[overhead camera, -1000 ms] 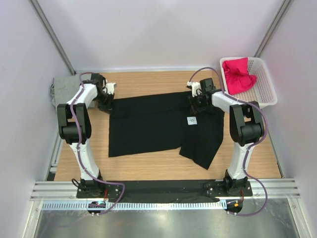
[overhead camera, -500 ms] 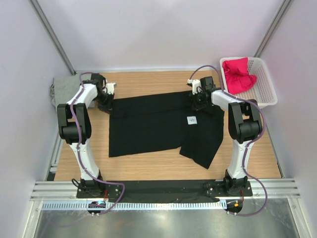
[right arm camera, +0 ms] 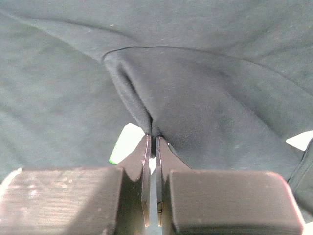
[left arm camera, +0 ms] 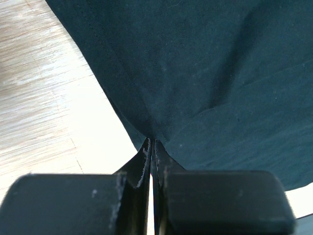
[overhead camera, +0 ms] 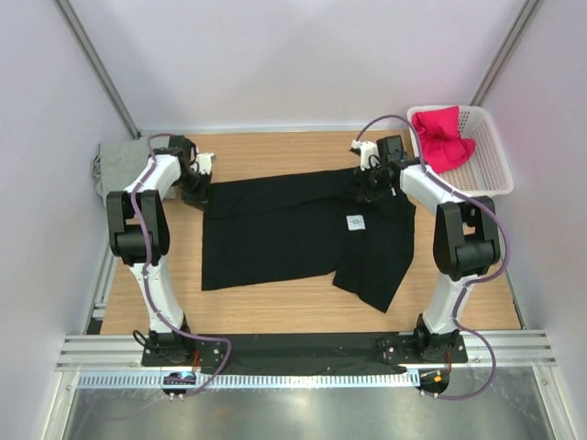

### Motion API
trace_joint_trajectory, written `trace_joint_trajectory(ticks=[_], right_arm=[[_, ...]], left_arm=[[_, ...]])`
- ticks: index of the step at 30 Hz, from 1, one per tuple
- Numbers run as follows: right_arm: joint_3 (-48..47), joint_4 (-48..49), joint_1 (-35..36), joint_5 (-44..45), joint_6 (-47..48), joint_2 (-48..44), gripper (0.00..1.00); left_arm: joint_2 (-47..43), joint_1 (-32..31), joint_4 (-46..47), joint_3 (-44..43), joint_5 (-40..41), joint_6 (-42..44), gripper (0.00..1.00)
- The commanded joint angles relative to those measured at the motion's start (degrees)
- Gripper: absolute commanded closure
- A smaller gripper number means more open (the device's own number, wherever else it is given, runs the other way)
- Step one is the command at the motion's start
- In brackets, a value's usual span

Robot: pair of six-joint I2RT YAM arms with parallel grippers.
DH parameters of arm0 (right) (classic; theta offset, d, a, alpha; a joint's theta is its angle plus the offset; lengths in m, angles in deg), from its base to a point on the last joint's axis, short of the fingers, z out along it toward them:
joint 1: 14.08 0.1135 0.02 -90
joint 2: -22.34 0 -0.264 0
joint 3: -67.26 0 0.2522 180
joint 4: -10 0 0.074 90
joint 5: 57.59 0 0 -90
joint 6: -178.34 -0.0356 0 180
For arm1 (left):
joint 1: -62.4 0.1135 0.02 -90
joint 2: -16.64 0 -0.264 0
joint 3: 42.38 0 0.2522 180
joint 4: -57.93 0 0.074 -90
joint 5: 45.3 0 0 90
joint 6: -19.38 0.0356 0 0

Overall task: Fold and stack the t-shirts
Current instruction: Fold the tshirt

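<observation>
A large black t-shirt (overhead camera: 284, 234) lies spread on the wooden table, its small white chest mark (overhead camera: 356, 221) facing up and a sleeve trailing toward the near right. My left gripper (overhead camera: 197, 190) is shut on the shirt's far left edge, and the left wrist view shows the dark cloth (left arm camera: 220, 73) pinched at the fingertips (left arm camera: 152, 143). My right gripper (overhead camera: 371, 186) is shut on a raised fold of the black cloth (right arm camera: 220, 112) just behind the white mark. A magenta-red t-shirt (overhead camera: 440, 137) sits in the basket. A grey t-shirt (overhead camera: 117, 163) lies at the far left.
The white mesh basket (overhead camera: 495, 176) stands at the back right corner, just beyond the right arm. Bare wood (overhead camera: 275, 151) runs behind the black shirt and along its near edge. Walls enclose the table on three sides.
The right gripper's jaws have closed onto the black shirt's fold and its arm has shifted slightly to the right. The left arm has stayed where it was.
</observation>
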Motion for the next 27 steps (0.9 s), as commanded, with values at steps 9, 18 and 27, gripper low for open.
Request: trace_joint_trajectory(ticks=[9, 18, 27], right_arm=[[5.01, -4.16, 3.50, -7.27, -3.59, -5.57, 0.75], [-6.50, -3.55, -2.21, -6.66, -4.55, -3.64, 0.57], [-14.76, 0.41, -10.21, -3.40, -5.34, 6.98, 0.57]], left_arm=[[0.21, -0.14, -0.65, -2.19, -0.07, -0.08, 0.99], [-1.02, 0.57, -1.18, -3.06, 1.16, 0.98, 0.99], [-0.84, 0.57, -2.23, -4.21, 1.34, 1.86, 0.90]])
